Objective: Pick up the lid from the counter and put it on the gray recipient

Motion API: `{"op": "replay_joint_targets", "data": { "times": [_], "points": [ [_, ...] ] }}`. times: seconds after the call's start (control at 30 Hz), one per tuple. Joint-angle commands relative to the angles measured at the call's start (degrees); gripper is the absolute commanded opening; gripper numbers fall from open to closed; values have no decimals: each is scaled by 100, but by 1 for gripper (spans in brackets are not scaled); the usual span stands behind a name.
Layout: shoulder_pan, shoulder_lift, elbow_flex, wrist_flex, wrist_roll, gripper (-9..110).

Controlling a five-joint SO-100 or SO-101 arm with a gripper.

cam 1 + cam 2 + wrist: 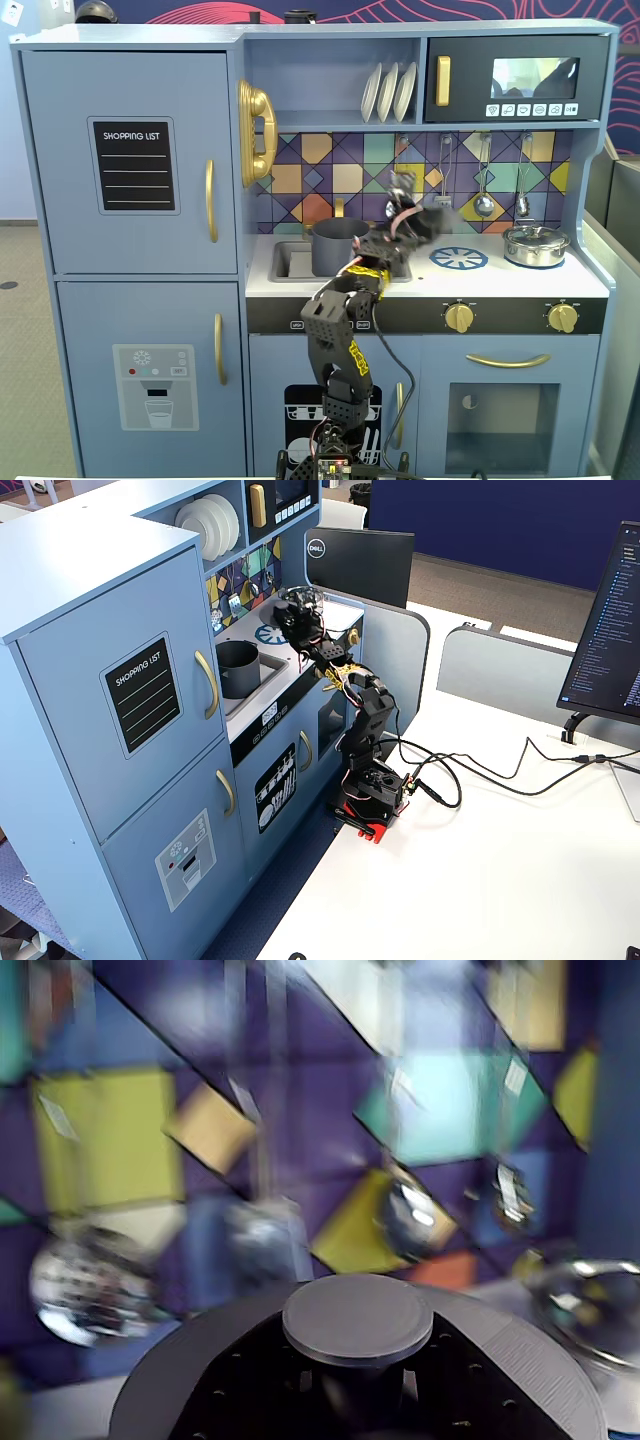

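Note:
My gripper [360, 1385] is shut on the stem under the knob of the matte dark-gray lid [357, 1318]. The lid's flat disc spreads out on both sides of my black fingers [250, 1380]. In a fixed view the gripper [418, 222] is blurred and holds the lid [440, 220] in the air above the counter, to the right of the gray recipient [338, 246]. The recipient is a straight-sided dark-gray pot standing in the sink, open at the top. In the other fixed view the gripper [300, 615] is beyond the pot [238, 668].
A shiny silver pot with its own lid [535, 243] stands at the counter's right end, also showing in the wrist view [590, 1300]. A blue burner print [459, 258] lies on the counter. Ladles [484, 203] hang on the tiled wall. A shelf with plates [388, 92] is above.

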Motion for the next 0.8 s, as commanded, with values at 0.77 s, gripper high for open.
{"op": "replay_joint_targets", "data": {
  "times": [0.77],
  "points": [
    [-2241,1169,606,343,0,0]
  ]
}}
